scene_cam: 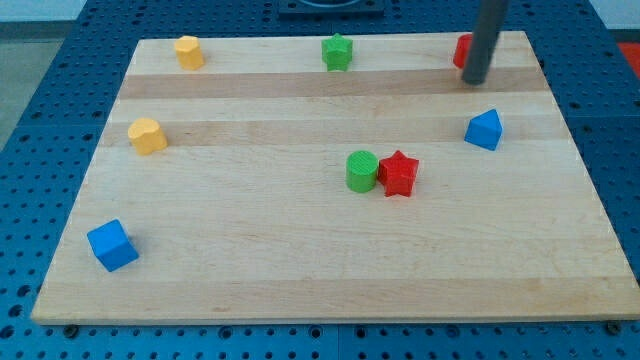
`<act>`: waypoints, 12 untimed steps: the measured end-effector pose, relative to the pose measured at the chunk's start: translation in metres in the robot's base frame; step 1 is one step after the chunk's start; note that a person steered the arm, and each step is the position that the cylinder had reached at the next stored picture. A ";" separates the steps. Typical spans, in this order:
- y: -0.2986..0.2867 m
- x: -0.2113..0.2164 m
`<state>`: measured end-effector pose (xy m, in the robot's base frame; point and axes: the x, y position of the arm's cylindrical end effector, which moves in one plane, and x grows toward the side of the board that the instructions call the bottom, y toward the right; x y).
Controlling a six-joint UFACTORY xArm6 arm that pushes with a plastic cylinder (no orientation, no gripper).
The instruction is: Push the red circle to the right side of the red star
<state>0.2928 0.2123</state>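
Jaws I have none: my tip (475, 82) touches the half-hidden red block (462, 50) at the wooden worktop's (300, 270) top-right edge; open room lies right of the red star (400, 174).

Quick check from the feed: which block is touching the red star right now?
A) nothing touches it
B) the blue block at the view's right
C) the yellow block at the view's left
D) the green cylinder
D: the green cylinder sits right against the view's left side of the red star, while my tip is far off at the view's top right, beside the partly hidden red circle.
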 end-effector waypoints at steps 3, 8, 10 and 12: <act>0.026 -0.068; -0.077 -0.022; -0.134 0.011; -0.164 0.028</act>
<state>0.3212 0.0480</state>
